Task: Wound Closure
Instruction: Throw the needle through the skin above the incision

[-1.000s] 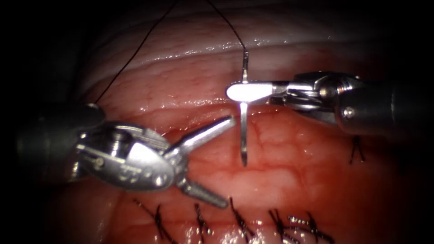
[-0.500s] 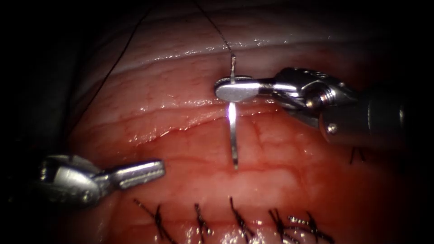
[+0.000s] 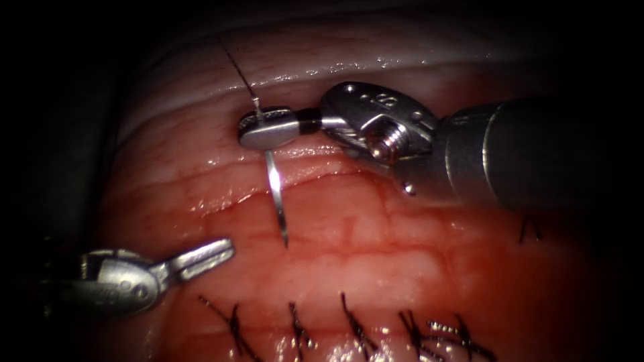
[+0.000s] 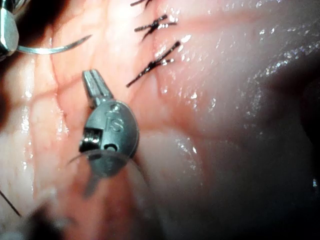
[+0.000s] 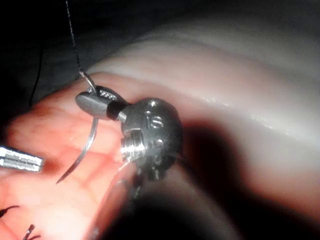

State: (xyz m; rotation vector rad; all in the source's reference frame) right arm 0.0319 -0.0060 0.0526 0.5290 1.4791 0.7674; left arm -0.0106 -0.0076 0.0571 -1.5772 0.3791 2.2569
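The right tool (image 3: pixel 268 127) is reaching in from the right, and its jaws are closing tight on the needle (image 3: pixel 276 198). They are gripping it close to the end where the thread is tied on, so most of the curve is hanging free below the jaws. The needle's sharp tip is pointing down at the tissue (image 3: pixel 376 261), but the whole needle is staying out in the air and is not poking into the tissue. The thread (image 3: pixel 236 66) is running up and away from the needle's back end into the dark. The left tool (image 3: pixel 201 258) is sitting low on the left, well apart from the needle, and its jaws are looking pressed together with nothing in them. A row of dark stitches (image 3: pixel 349 328) is lying along the closed part of the cut near the bottom edge. In the right wrist view, the needle (image 5: pixel 82 147) is curving down from the jaws over the wet tissue (image 5: pixel 50 130). In the left wrist view, the left tool (image 4: pixel 96 89) is hovering near the stitches (image 4: pixel 152 64).
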